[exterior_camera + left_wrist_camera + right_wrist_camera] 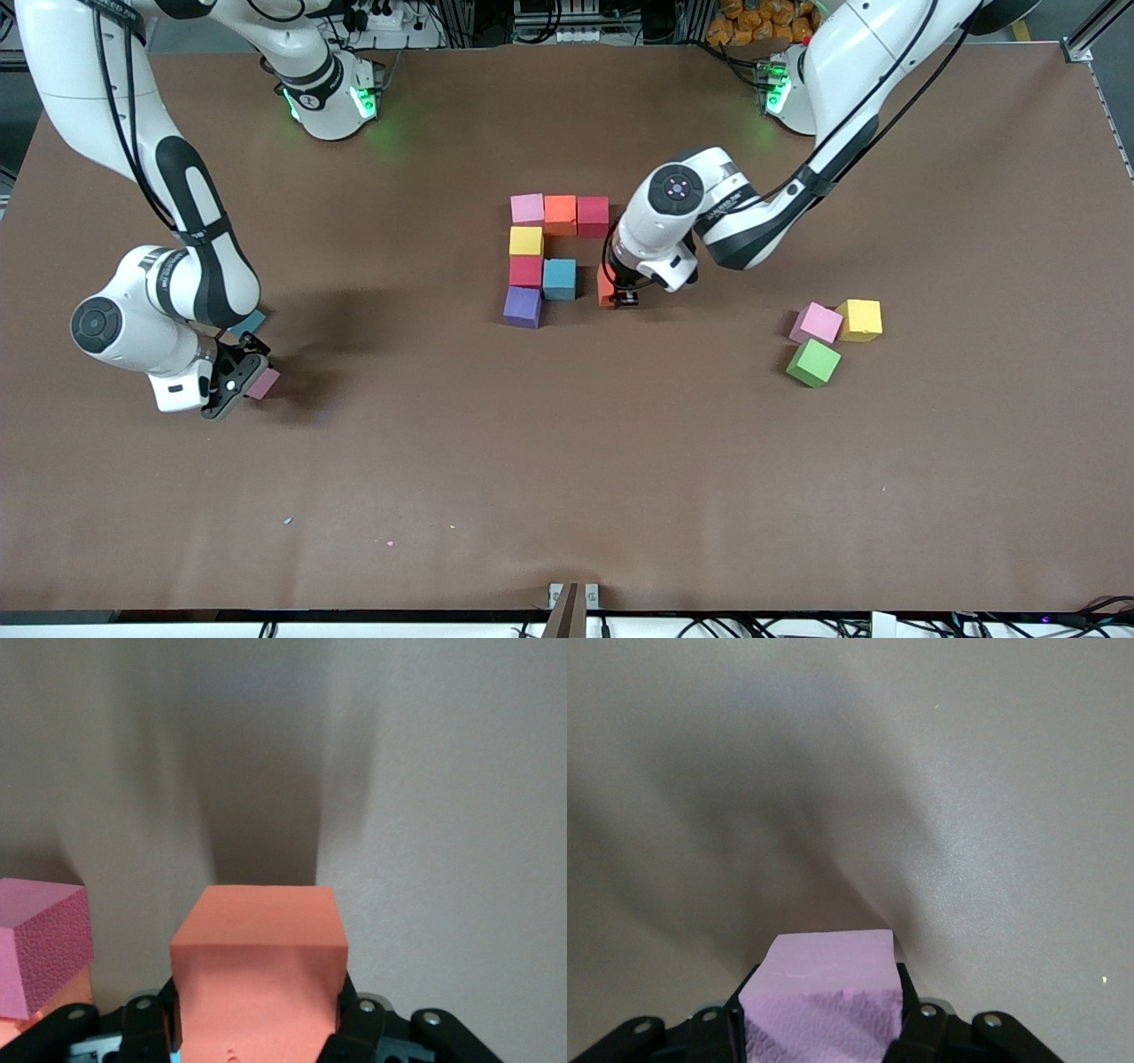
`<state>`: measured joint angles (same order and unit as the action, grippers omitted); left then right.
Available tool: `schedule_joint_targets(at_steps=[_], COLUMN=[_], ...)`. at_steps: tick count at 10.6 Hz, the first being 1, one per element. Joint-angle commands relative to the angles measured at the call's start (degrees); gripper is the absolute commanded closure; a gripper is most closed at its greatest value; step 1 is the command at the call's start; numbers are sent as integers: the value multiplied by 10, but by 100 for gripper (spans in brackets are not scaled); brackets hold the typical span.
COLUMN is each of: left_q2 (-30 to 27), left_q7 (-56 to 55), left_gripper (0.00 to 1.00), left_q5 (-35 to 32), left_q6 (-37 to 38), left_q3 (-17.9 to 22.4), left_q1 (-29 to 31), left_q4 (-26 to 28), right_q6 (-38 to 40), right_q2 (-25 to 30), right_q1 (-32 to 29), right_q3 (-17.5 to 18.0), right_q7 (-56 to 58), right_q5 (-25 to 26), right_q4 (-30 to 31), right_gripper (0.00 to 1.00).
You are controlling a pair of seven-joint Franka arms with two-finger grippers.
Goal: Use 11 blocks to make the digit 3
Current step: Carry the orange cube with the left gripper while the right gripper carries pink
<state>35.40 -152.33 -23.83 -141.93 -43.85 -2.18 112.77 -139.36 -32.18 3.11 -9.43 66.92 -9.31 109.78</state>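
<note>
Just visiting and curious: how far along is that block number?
Seven blocks sit in the figure. The left gripper holds an orange block beside them; the right gripper grips a pink block. Three loose blocks wait toward the left arm's end, so several remain.

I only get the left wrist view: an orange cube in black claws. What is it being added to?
Observer: The left gripper holds that orange block beside a light blue block, part of a seven-block figure.
Operator: Any spare cubes?
Observer: Three loose ones, a pink block, yellow block and green block, lie toward the left arm's end of the table.
Operator: And the other arm?
Observer: The right gripper is closed on a pale pink block at its own end.
</note>
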Motion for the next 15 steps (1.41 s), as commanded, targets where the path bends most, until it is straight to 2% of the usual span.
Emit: schedule_joint_targets(at_steps=[1, 3, 5, 9, 15], left_q2=[18, 25, 30, 34, 42], left_q7=[-31, -57, -57, -56, -81], left_gripper=[100, 100, 100, 100, 100], left_q5=[-35, -53, -54, -68, -82], left_q6=[-15, -18, -18, -18, -19], left_q3=[6, 36, 46, 48, 48], left_q1=[-22, -56, -77, -88, -89], left_q4=[-4, -11, -22, -28, -35], right_q6=[1, 5, 21, 23, 15], right_q2=[9, 27, 47, 60, 49], right_q1=[-3, 14, 30, 80, 174], right_q3=[9, 8, 9, 10, 10], right_q7=[12, 2, -37, -155, -307], right_q5=[-18, -19, -19, -23, -84], right_q4=[2, 3, 3, -1, -15], right_gripper=[55, 55, 55, 55, 55])
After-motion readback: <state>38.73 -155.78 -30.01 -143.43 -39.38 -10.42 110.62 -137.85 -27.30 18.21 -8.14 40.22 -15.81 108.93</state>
